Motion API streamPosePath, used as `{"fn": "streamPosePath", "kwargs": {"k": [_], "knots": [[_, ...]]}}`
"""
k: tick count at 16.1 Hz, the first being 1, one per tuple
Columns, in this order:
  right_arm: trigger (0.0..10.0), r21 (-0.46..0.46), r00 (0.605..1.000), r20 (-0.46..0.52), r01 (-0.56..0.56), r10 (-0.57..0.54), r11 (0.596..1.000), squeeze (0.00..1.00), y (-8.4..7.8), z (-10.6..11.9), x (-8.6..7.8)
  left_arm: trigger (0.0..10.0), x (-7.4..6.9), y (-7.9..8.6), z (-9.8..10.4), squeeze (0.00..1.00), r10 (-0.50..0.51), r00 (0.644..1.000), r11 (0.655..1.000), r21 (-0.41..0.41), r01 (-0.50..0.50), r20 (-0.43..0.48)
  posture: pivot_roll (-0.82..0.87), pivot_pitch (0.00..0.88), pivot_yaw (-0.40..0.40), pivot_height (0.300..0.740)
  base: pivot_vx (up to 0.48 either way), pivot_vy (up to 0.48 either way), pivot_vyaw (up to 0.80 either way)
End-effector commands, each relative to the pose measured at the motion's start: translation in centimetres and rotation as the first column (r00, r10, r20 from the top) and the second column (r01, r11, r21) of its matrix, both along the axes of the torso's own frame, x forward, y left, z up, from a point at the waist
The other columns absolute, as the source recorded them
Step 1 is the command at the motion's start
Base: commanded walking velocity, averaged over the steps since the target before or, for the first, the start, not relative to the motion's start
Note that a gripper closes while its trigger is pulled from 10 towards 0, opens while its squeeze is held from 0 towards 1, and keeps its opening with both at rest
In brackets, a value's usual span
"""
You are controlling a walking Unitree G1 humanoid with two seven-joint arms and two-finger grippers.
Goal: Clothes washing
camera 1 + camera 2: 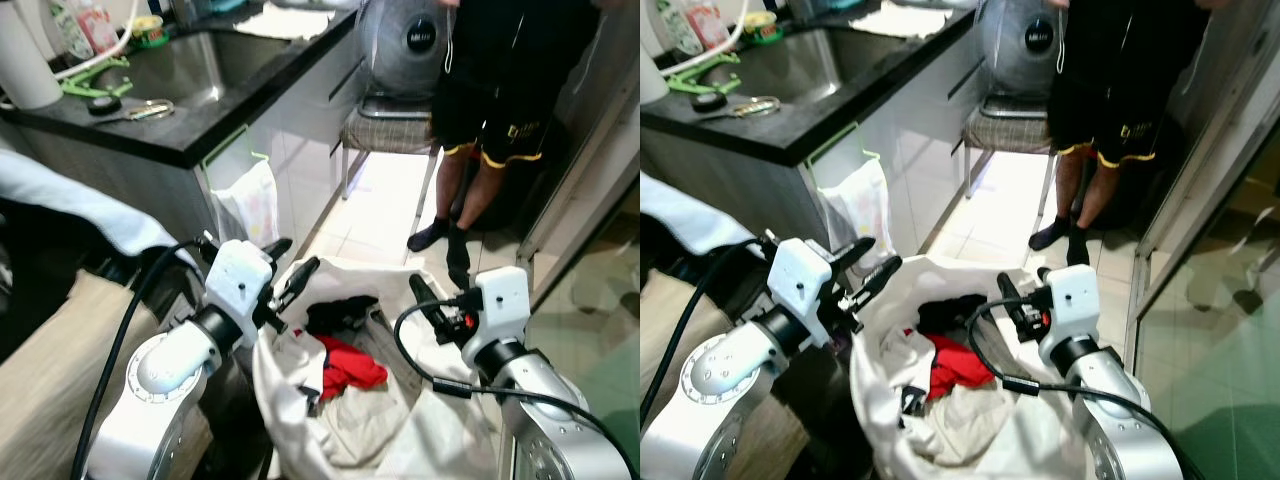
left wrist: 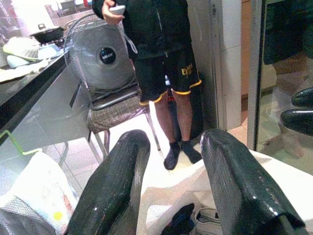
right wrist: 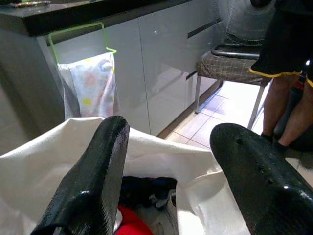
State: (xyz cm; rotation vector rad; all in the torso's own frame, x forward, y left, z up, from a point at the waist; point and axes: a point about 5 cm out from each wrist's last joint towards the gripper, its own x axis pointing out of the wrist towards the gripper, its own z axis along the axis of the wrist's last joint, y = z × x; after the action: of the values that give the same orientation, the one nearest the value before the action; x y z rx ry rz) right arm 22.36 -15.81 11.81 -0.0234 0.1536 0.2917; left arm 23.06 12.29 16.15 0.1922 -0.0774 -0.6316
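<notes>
The washing looks barely begun: the clothes are gathered but nothing is in hand yet. A white laundry bag [image 1: 400, 440] sits open on the floor directly before the robot, between its two arms, and inside lie a red garment [image 1: 345, 365], a black garment [image 1: 340, 312] toward the far side, and pale cloth beneath them. The left gripper [image 1: 283, 268] hovers at the bag's near-left rim with its fingers [image 2: 115, 191] apart and nothing between them; the right gripper [image 1: 428, 297] hangs over the right rim, its fingers [image 3: 95, 176] likewise spread and empty (its wrist view looks forward past them across the bag, with the red and black pieces at the bottom edge). No washing machine can be made out in these views, so loading, and everything after it, appears still to be done. To the left runs a dark counter [image 1: 215, 125] with a sink [image 1: 185, 65], and a patterned towel [image 1: 250, 205] hangs from a green rail on the cabinet front. Beyond the bag a person [image 1: 490, 110] in black shorts stands beside a chair [image 1: 385, 130] carrying a fan [image 1: 405, 45], well apart from both grippers. The likely next step, judging by the poses, is to reach in for a garment or take hold of the bag's rim.
</notes>
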Motion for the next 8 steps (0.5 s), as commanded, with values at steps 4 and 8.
{"fn": "streamPosePath", "kwargs": {"k": [4,8], "knots": [[10.0,-0.1,0.994,-0.112,-0.022,0.011,0.995,0.0,-0.1,-2.6,-0.5,10.0,-0.2,0.6,-1.9,0.0,0.029,0.998,0.998,0.05,-0.027,-0.053,-0.04,0.042,0.066,0.74,0.0,0.0,0.0],[10.0,-0.128,0.953,-0.243,0.155,-0.182,0.98,0.0,-2.8,-6.6,0.6,10.0,-0.4,0.4,-3.2,0.0,0.039,0.996,0.994,0.104,-0.031,-0.079,-0.05,0.046,0.082,0.74,0.0,0.0,0.0]]}}
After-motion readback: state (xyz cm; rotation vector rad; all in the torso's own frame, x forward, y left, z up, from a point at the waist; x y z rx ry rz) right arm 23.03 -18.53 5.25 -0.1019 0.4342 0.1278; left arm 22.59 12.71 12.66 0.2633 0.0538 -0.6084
